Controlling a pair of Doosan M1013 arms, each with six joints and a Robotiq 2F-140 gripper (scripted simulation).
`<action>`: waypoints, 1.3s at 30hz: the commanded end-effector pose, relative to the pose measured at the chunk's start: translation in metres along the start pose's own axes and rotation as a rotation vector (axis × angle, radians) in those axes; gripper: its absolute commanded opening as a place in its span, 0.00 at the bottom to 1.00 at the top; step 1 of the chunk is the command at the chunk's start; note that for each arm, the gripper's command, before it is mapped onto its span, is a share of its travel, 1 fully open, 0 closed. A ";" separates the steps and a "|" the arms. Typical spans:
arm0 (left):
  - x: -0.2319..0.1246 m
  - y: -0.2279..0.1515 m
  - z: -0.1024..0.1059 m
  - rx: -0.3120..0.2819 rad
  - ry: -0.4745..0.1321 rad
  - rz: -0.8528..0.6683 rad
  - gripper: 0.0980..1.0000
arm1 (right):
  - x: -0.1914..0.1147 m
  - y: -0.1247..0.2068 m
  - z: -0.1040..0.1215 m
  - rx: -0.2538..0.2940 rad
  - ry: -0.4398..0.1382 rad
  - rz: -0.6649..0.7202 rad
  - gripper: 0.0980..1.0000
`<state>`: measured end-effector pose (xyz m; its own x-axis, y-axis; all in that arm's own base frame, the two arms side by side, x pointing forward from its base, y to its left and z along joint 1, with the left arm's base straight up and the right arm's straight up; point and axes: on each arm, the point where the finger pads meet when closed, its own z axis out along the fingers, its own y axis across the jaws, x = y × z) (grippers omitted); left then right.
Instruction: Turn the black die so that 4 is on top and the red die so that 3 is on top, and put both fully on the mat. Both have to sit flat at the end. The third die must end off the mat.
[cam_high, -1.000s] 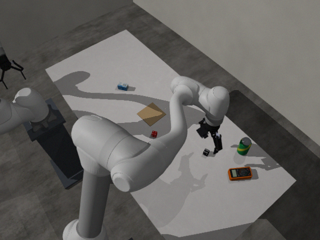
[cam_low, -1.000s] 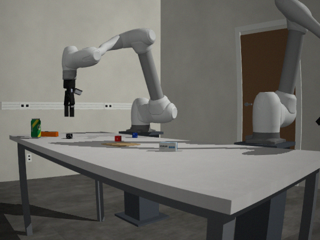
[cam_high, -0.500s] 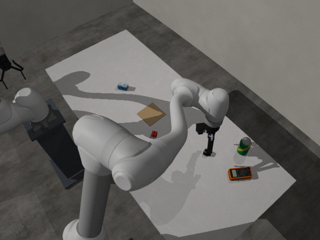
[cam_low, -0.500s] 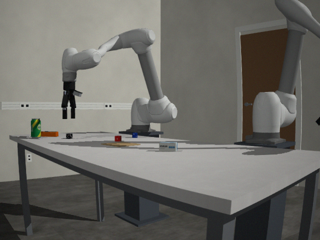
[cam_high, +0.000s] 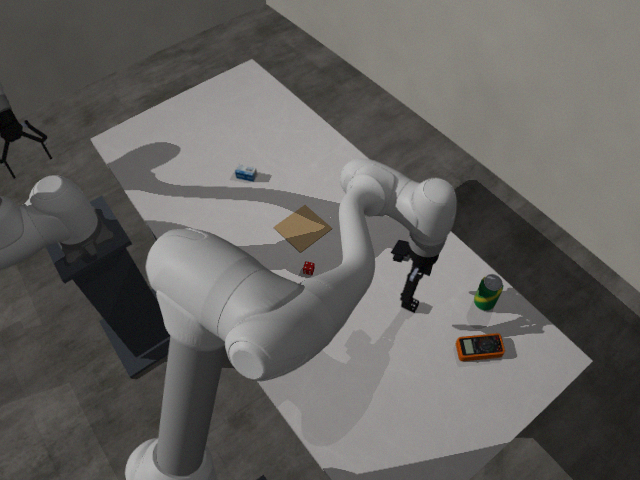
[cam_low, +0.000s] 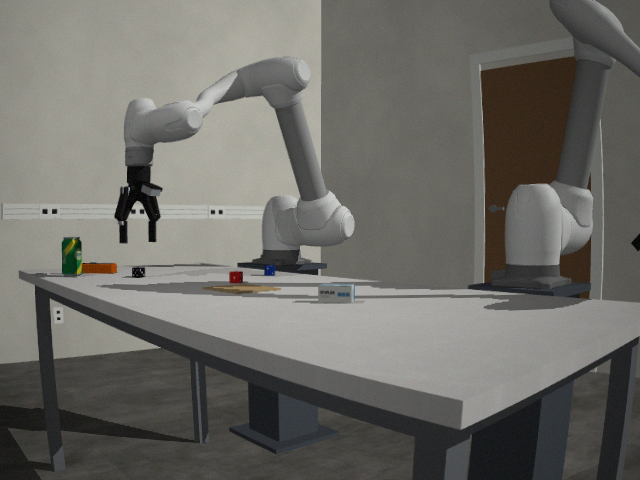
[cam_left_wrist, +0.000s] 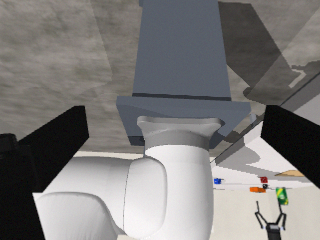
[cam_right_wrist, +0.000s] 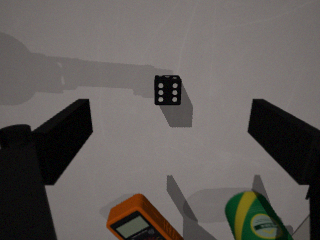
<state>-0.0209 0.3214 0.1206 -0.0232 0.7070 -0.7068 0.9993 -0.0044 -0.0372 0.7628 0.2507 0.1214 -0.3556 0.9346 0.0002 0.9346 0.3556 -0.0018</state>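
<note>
Clock directions in the top view take the upper edge as 12. The right gripper (cam_high: 409, 298) (cam_low: 137, 240) (cam_left_wrist: 267, 201) (cam_right_wrist: 170, 115) points downward above the table (cam_high: 439, 397) (cam_low: 320, 346), its fingers spread nearly to full width with nothing held between them. The black die (cam_high: 413, 305) (cam_low: 138, 271) (cam_left_wrist: 265, 186) (cam_right_wrist: 167, 90) rests flat on the table below it, off the mat (cam_high: 302, 228) (cam_low: 241, 288) (cam_left_wrist: 292, 173); its upper face shows six pips. In the right wrist view this die lies toward 12 o'clock, between the lines of the two fingers.

The red die (cam_high: 308, 267) (cam_low: 236, 276) (cam_left_wrist: 264, 179) sits at 10 o'clock from the black die, also off the mat, which lies near it at 12 o'clock. Its upper number is too small to read with certainty. The blue die (cam_low: 269, 270) (cam_left_wrist: 217, 181) stands off the mat, near 3 o'clock from the red die in the exterior view.

From the black die, the green can (cam_high: 487, 293) (cam_low: 71, 255) (cam_left_wrist: 282, 196) (cam_right_wrist: 255, 217) stands upright at 3 o'clock and the orange multimeter (cam_high: 480, 347) (cam_low: 100, 267) (cam_left_wrist: 257, 189) (cam_right_wrist: 140, 220) lies at 4 o'clock. The left gripper (cam_high: 32, 167) (cam_left_wrist: 174, 121) is fully open and empty, away from the table.
</note>
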 end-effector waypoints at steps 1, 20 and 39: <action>0.000 0.000 0.000 0.000 0.001 0.000 1.00 | 0.000 0.001 -0.001 -0.002 0.000 0.001 0.28; 0.000 0.000 0.000 0.000 0.001 0.000 1.00 | 0.000 0.001 -0.001 -0.002 0.000 0.001 0.28; 0.000 0.000 0.000 0.000 0.001 0.000 1.00 | 0.000 0.001 0.010 -0.002 0.000 0.001 0.28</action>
<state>-0.0209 0.3214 0.1206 -0.0232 0.7070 -0.7068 0.9993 -0.0044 -0.0372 0.7626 0.2508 0.1105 -0.3549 0.9349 -0.0004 0.9349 0.3549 -0.0023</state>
